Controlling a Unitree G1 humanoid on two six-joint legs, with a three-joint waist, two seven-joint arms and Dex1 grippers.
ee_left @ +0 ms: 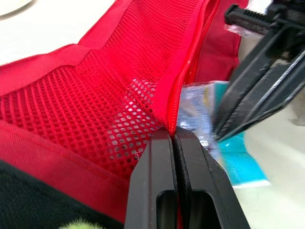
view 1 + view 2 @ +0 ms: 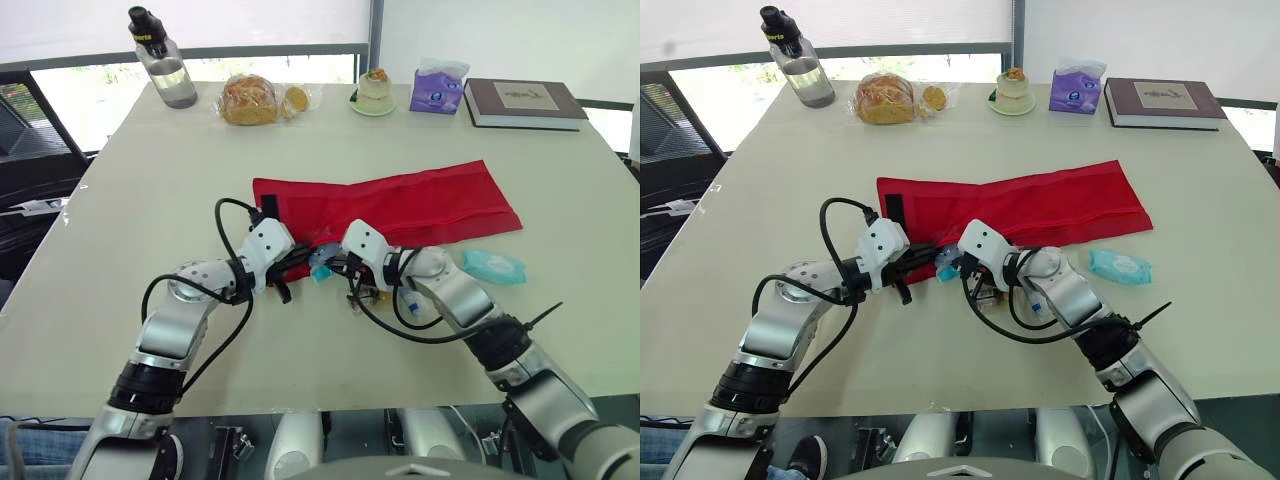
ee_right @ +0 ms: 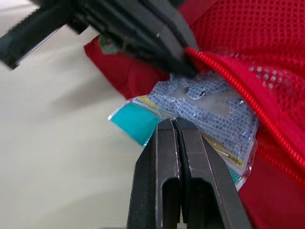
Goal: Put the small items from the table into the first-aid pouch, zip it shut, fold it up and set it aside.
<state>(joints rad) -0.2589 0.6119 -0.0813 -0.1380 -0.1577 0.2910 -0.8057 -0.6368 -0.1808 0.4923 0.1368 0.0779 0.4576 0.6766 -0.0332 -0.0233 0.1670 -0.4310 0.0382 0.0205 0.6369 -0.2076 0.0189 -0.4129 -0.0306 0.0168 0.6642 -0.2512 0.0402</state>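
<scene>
Here, the left pincer point(image 1: 172, 133) is pressed together on the zip edge of the red pouch point(image 2: 420, 200), which lies flat on the worktop point(image 2: 150, 180) and stretches away beyond both pincers. The right pincer point(image 3: 174, 123), close beside the left, pinches a clear packet point(image 3: 209, 107) at the open zip edge. A teal packet point(image 2: 493, 266) lies loose near the right pincer, on its outer side.

l gripper point(image 1: 174, 136) clamped on red pouch point(image 1: 86, 95) zip edge, blue packet point(image 1: 198, 112) just beside.
</scene>
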